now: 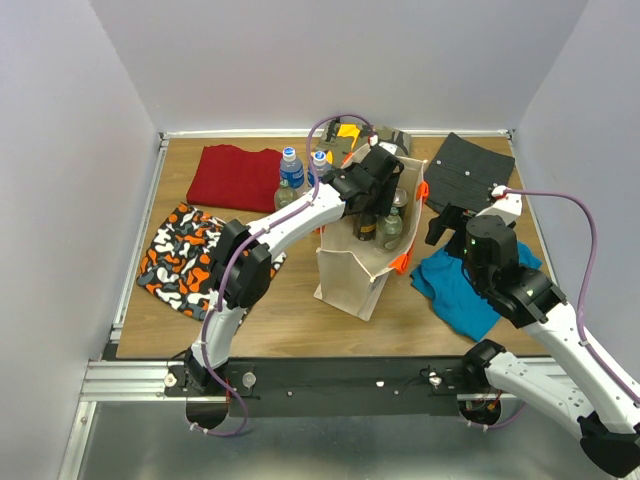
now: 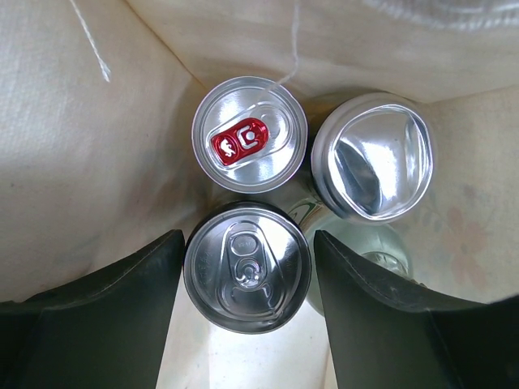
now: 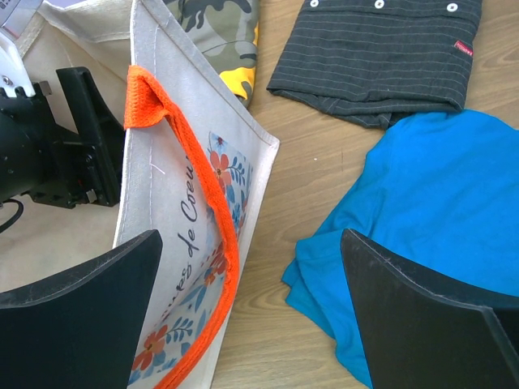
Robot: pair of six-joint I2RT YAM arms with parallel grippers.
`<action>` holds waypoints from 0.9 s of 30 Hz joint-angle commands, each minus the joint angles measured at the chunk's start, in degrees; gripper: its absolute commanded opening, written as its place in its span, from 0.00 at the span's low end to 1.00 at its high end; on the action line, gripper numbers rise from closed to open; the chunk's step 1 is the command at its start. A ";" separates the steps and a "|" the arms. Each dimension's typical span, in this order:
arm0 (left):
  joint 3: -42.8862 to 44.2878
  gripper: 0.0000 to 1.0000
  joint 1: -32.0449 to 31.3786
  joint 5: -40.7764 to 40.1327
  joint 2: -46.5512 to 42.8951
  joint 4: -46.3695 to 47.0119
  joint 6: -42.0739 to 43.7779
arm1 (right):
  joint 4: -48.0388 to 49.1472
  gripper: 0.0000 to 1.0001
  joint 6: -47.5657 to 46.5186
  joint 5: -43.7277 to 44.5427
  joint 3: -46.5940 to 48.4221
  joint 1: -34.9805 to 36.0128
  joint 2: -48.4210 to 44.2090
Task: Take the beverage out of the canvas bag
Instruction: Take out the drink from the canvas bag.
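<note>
Left gripper (image 2: 247, 240), jaws spread, straddles the silver-tab can (image 2: 247, 269) inside the canvas bag (image 1: 345, 275). Right gripper (image 3: 251, 237) is unclenched beside the bag.

Beige canvas bag (image 1: 350, 278), orange handles (image 3: 144, 96), floral print. Inside the bag: silver cans (image 2: 247, 267), one with a red tab (image 2: 241, 139). Left of bag: red cloth (image 1: 235, 175), orange-black-white blotched cloth (image 1: 180, 258). Right of bag: blue shirt (image 1: 455, 290), charcoal pinstriped shirt (image 1: 470, 175).

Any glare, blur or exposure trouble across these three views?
Left wrist: hard glare on the can tops, worst on the right can; bag floor between the fingers blown white. Right wrist: bag and blue shirt sharp, its fingers near-black, no detail. Top external: even light, soft shadows, no blur.
</note>
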 commanded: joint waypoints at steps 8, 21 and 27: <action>-1.02 0.77 -0.37 0.25 1.33 0.13 -0.86 | 1.55 1.00 -0.08 1.80 -0.99 -0.34 -0.09; -0.85 0.61 -0.37 0.16 1.42 0.30 -0.34 | 1.73 1.00 -0.26 1.63 -1.08 -0.25 -0.09; -1.20 0.26 -0.37 0.16 1.16 0.22 -0.25 | 1.82 1.00 -0.26 1.54 -1.17 -0.25 0.09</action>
